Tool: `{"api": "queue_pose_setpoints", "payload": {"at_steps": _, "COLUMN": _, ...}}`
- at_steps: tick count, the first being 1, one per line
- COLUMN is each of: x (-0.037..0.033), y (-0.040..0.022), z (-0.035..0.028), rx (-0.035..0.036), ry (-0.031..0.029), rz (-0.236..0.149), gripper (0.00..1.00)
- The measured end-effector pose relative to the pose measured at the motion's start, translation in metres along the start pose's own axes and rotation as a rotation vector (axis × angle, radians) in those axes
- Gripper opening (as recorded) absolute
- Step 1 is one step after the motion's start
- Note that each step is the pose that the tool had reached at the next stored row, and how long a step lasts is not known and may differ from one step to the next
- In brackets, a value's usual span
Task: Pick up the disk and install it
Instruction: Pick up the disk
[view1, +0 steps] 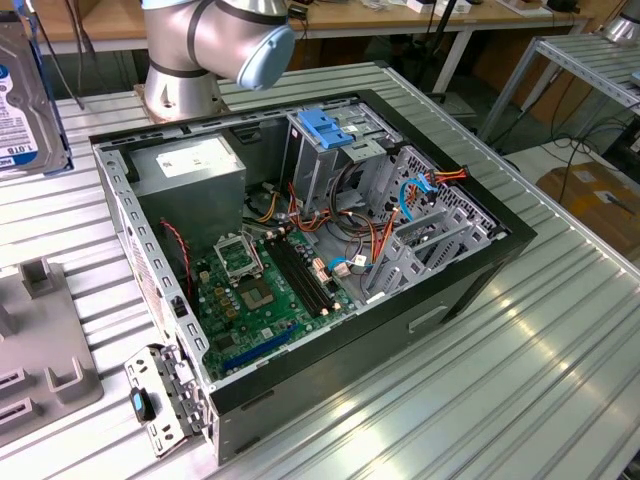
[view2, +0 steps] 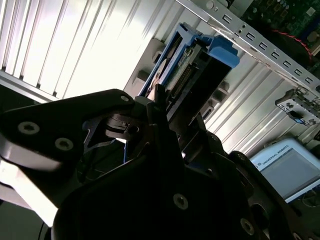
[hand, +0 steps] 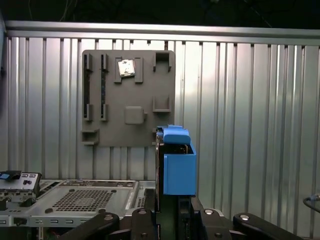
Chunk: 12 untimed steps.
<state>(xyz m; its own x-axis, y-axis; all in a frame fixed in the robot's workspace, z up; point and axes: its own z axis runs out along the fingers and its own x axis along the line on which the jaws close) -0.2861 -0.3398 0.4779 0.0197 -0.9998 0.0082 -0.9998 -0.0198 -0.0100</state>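
While my jaws are clamped on the disk, the scene reads as follows. Ribbed metal table (view1: 500, 390) carries everything. Open computer case (view1: 470, 290) lies on its side at mid-table, interior facing up. My arm (view1: 215, 40) rises from its base at the table's far edge, just behind the case. Grey fixture plate (hand: 120, 135), with raised slots and pockets, lies flat on the table at the exterior view's left, apart from the case. Inside the case, the grey power-supply box (view1: 195, 170) sits in the far corner toward the arm base, and the green motherboard (view1: 255, 300) covers the floor next to it. A light-blue bracket (view1: 330, 128) sits on top of the drive cage, with red and blue cables nearby. The disk (view2: 187, 75) is in my gripper (view2: 175, 107), one finger against each broad face. Its connector edge and blue rail frame (hand: 177, 165) point away from my wrist. In the first wrist view the disk is seen edge-on, up off the table in front of the fixture plate. Its blue-and-white label shows at the exterior view's left edge. A small metal part (hand: 126, 67) rests in one pocket of the plate.
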Motion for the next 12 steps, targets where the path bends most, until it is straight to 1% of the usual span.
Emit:
{"api": "queue_pose_setpoints", "payload": {"at_steps": 2, "x": 0.0002, "y": -0.01, "z": 0.0001, "rx": -0.0001, "ry": -0.0001, "rz": 0.0, "gripper": 0.35}}
{"api": "queue_pose_setpoints", "payload": {"at_steps": 5, "x": 0.0003, "y": -0.0161, "z": 0.0, "rx": -0.0001, "ry": -0.0001, "rz": 0.0, "gripper": 0.35}}
{"api": "queue_pose_setpoints", "payload": {"at_steps": 9, "x": 0.0003, "y": -0.017, "z": -0.0046, "rx": -0.0001, "ry": -0.0002, "rz": 0.0, "gripper": 0.35}}
{"api": "queue_pose_setpoints", "payload": {"at_steps": 12, "x": 0.0003, "y": -0.0171, "z": -0.0051, "rx": 0.0, "ry": -0.0001, "rz": 0.0, "gripper": 0.35}}
